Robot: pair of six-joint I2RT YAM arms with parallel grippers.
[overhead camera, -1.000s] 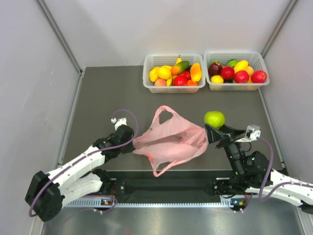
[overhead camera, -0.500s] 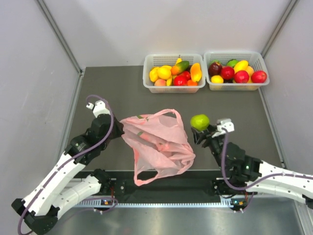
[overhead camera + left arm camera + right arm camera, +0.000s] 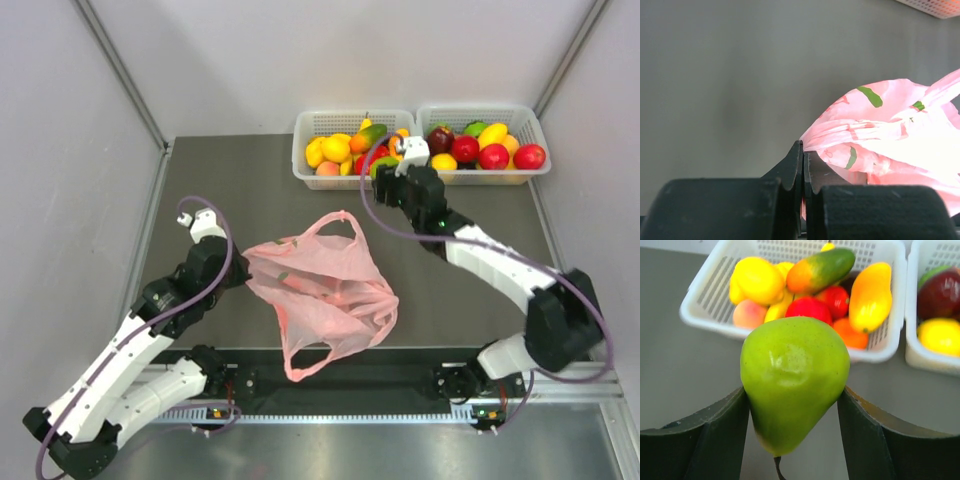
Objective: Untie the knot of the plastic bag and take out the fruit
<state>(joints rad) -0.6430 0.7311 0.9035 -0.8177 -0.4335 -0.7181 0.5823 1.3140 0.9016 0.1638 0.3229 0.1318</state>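
Near basket (image 3: pixel 699 317) rim, right jaws around pear (image 3: pixel 795 380); left jaws together on bag (image 3: pixel 890 135) edge.

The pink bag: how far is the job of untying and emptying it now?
Done: the plastic bag lies untied and open, handles loose. In hand: the right gripper holds a green pear near the left basket; the left gripper is shut on the bag's edge. Left: the limp bag suggests no more fruit to remove.
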